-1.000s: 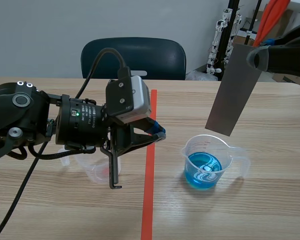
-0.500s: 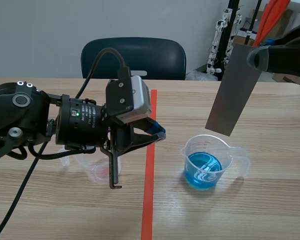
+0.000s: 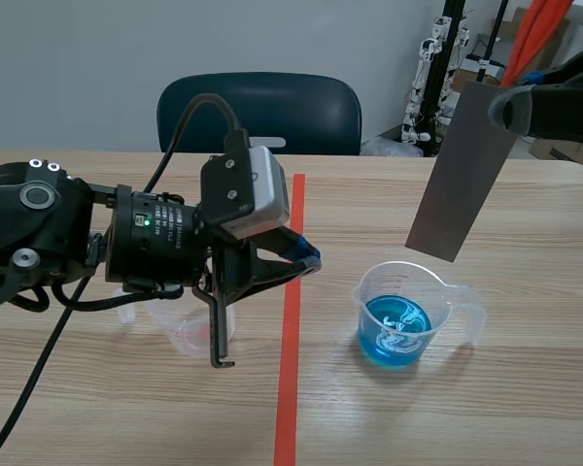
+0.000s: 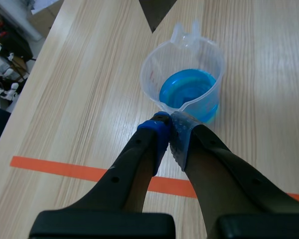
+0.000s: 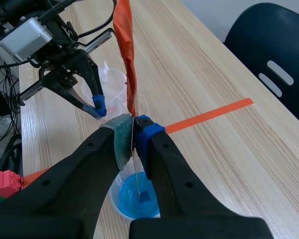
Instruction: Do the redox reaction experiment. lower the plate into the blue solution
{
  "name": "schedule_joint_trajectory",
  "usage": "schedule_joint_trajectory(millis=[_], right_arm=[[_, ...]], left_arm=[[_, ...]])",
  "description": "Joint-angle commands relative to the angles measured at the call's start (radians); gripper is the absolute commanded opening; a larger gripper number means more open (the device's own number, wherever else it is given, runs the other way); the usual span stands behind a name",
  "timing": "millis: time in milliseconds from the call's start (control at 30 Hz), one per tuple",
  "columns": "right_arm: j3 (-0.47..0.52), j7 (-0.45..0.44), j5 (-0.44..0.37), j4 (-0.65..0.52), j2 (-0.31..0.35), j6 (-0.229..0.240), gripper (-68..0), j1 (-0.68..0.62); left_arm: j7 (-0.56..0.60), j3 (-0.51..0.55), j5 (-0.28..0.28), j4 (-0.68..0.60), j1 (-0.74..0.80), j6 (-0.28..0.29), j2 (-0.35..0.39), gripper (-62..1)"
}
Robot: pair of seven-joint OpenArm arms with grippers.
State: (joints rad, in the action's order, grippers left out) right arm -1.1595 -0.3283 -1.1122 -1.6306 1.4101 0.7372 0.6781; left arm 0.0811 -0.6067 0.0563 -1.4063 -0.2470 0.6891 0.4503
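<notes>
A grey metal plate [image 3: 463, 175] hangs tilted above the table, its top end pinched in my right gripper [image 3: 508, 105], which is shut on it. Its lower edge is above and just behind a clear beaker [image 3: 405, 311] of blue solution [image 3: 396, 332], not touching the liquid. In the right wrist view the plate [image 5: 137, 180] shows edge-on between the fingers, over the blue solution [image 5: 138, 197]. My left gripper [image 3: 311, 258] is shut on nothing, left of the beaker. In the left wrist view its tips [image 4: 170, 119] meet just short of the beaker [image 4: 152, 82]; the plate's corner [image 4: 157, 12] hangs beyond.
An empty clear beaker [image 3: 189, 332] stands under my left arm, and appears in the right wrist view [image 5: 113, 85] too. An orange-red tape line [image 3: 290, 369] runs down the table's middle. A dark chair [image 3: 260, 112] stands behind the far edge.
The plate and right gripper have shifted slightly to the right, still above the beaker. The left arm has edged a little to the left.
</notes>
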Motion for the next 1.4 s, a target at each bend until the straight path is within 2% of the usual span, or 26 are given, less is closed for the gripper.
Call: schedule_joint_trajectory(millis=[0, 133, 300, 400, 667, 833, 900, 967, 1133, 1267, 1367], right_arm=[[0.015, -0.021, -0.017, -0.008, 0.017, 0.008, -66.9, 0.014], [0.015, -0.023, -0.014, -0.008, 0.017, 0.008, -66.9, 0.014], [0.015, -0.076, 0.037, -0.008, 0.016, -0.014, -66.9, -0.015], [0.015, -0.093, 0.062, -0.008, 0.016, -0.015, -66.9, -0.025], [0.015, -0.124, 0.097, -0.008, 0.016, -0.041, -66.9, -0.042], [0.015, -0.137, 0.122, -0.008, 0.008, -0.055, -66.9, -0.064], [0.015, -0.150, 0.126, -0.005, 0.005, -0.072, -66.9, -0.074], [0.015, -0.164, 0.144, 0.002, -0.002, -0.074, -66.9, -0.080], [0.015, -0.172, 0.144, 0.019, -0.009, -0.077, -66.9, -0.085], [0.015, -0.172, 0.144, 0.031, -0.020, -0.080, -66.9, -0.085], [0.015, -0.168, 0.145, 0.053, -0.043, -0.080, -66.9, -0.086]], left_arm=[[0.020, 0.021, -0.051, -0.026, 0.021, 0.003, 0.027, -58.2], [0.060, 0.072, -0.121, -0.059, 0.075, 0.003, 0.076, -58.2], [0.063, 0.137, -0.124, -0.086, 0.151, 0.003, 0.119, -58.2], [0.103, 0.182, -0.124, -0.096, 0.212, 0.003, 0.148, -58.2], [0.318, 0.360, -0.123, -0.108, 0.453, 0.003, 0.223, -58.2], [0.503, 0.484, -0.119, -0.108, 0.633, 0.002, 0.246, -58.2], [0.569, 0.528, -0.105, -0.108, 0.703, -0.008, 0.246, -58.2], [0.648, 0.562, -0.066, -0.107, 0.771, -0.036, 0.246, -58.2], [0.819, 0.589, 0.026, -0.102, 0.906, -0.159, 0.245, -58.2], [0.910, 0.588, 0.078, -0.055, 0.948, -0.209, 0.212, -58.2], [0.966, 0.588, 0.122, 0.031, 0.947, -0.239, 0.167, -58.2]])
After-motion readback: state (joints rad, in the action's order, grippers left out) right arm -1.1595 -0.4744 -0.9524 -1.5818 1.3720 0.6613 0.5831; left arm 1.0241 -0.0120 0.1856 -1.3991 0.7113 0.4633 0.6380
